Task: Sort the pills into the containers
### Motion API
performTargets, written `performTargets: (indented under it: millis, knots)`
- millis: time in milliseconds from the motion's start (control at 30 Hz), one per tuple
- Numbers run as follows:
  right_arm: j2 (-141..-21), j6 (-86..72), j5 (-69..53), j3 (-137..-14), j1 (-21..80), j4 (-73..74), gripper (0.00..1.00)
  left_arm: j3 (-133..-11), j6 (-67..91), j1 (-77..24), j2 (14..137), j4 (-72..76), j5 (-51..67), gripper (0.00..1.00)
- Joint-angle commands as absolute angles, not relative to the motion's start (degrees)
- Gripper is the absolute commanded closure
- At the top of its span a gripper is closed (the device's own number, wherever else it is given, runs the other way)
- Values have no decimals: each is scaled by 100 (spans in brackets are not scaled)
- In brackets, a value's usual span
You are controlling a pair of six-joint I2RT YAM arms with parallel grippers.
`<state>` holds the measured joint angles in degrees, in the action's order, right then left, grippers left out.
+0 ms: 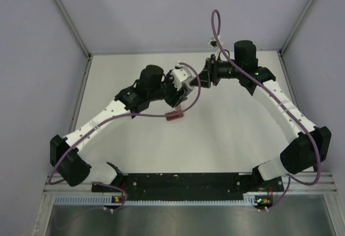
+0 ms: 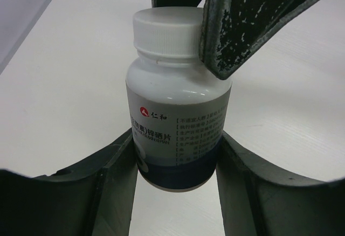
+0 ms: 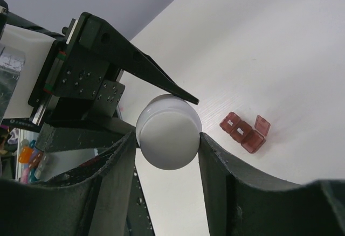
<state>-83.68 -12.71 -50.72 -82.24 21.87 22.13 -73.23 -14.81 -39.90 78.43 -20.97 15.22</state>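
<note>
Pill box lies on the table, near of a bottle held up between two arms.
The one pill box, three compartments in a row running left to right, sits nearer than both end effectors and closest to the left arm. The left end effector clasps the single bottle by its body. The right end effector brackets the cap, and whether it grips cannot be told. No loose pills show.

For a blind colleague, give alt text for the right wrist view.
A white-capped bottle sits cap-first between the right end effector's fingers, with the left end effector gripping it. On the white table beyond lies a red-brown three-compartment container strip, one lid open.
</note>
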Motion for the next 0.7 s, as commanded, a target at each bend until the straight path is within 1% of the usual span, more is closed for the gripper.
performTargets:
  millis: [0, 233, 400, 533, 667]
  knots:
    - [-8200, -1318, -5344, -8191, 2162, 1934, 52, -7594, -1424, -4025, 7892, -1758, 1476, 100]
    - [-8191, -1222, -5397, -8156, 2153, 1907, 62, -7532, -1450, -4025, 7875, -1749, 1485, 100]
    - [-8156, -959, -5572, -8147, 2127, 1933, 73, -7418, -1494, -4034, 7787, -1749, 1590, 100]
    - [-8183, -362, -5783, -8235, 2066, 2153, 78, -7304, -1573, -4025, 7717, -1775, 1871, 100]
    - [-8235, 752, -5994, -8402, 2057, 2653, 78, -7260, -1705, -4017, 7638, -1907, 2337, 100]
